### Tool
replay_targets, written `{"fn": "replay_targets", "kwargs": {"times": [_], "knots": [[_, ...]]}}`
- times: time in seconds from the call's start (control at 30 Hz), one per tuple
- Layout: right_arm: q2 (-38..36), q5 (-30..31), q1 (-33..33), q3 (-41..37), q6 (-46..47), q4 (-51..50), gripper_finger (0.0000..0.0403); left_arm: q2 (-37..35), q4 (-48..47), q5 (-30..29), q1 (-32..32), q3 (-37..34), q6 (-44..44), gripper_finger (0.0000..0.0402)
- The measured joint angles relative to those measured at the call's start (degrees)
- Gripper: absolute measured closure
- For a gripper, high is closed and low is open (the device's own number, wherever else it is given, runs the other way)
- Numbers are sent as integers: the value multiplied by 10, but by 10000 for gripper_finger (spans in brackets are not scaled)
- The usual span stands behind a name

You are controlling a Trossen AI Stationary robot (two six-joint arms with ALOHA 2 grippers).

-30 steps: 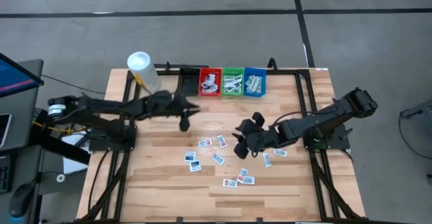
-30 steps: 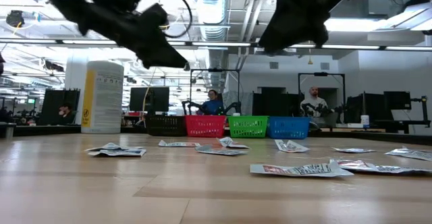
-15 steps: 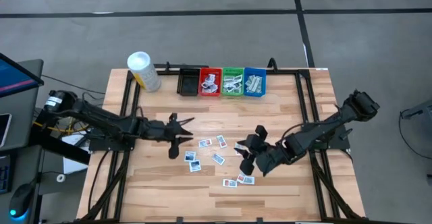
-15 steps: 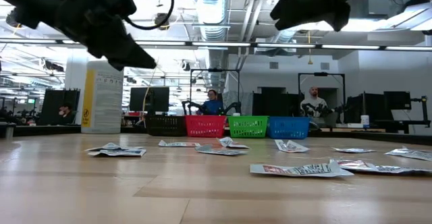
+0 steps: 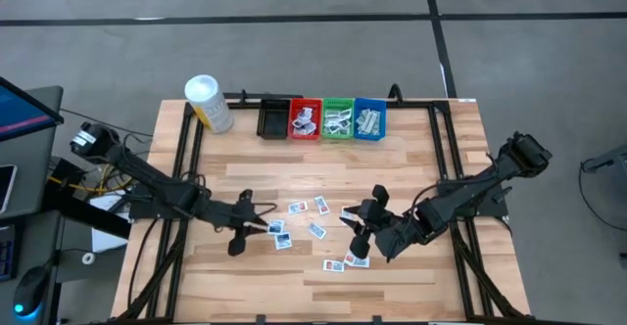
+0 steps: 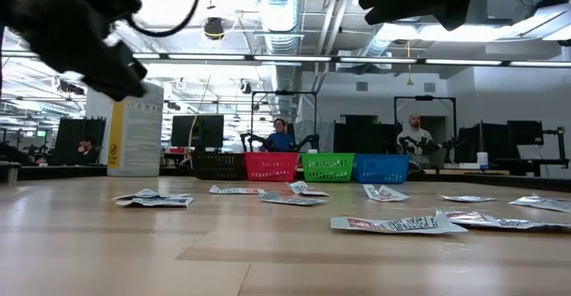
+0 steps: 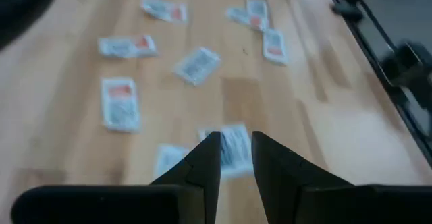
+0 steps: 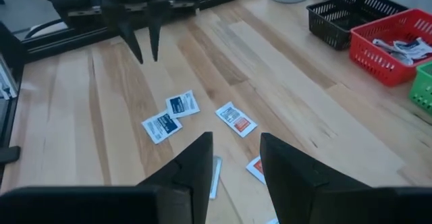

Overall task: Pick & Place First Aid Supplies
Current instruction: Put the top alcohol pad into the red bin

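Left gripper (image 7: 235,158): jaws slightly parted, empty, above a white packet (image 7: 233,150) on the worktop (image 5: 411,159). Right gripper (image 8: 233,158): jaws parted, empty, over further scattered first aid packets (image 5: 317,230). More packets fill the red bin (image 5: 305,119), green bin (image 5: 338,119) and blue bin (image 5: 369,119).

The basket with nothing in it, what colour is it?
Black basket, seen best in the right wrist view.

White packets (image 5: 299,208) with blue or red print lie at the frame's centre on the pale, striped wood table (image 5: 245,159). At top sit black (image 5: 271,117), red (image 5: 305,117), green (image 5: 338,117) and blue (image 5: 370,117) bins; the upper-left bottle (image 5: 208,104) looks white and yellow.
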Motion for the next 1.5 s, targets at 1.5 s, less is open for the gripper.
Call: {"fn": "replay_targets", "kwargs": {"times": [1.5], "knots": [[0, -1, 37, 0, 0, 1, 285, 0, -65, 41, -116, 0, -131, 317]]}}
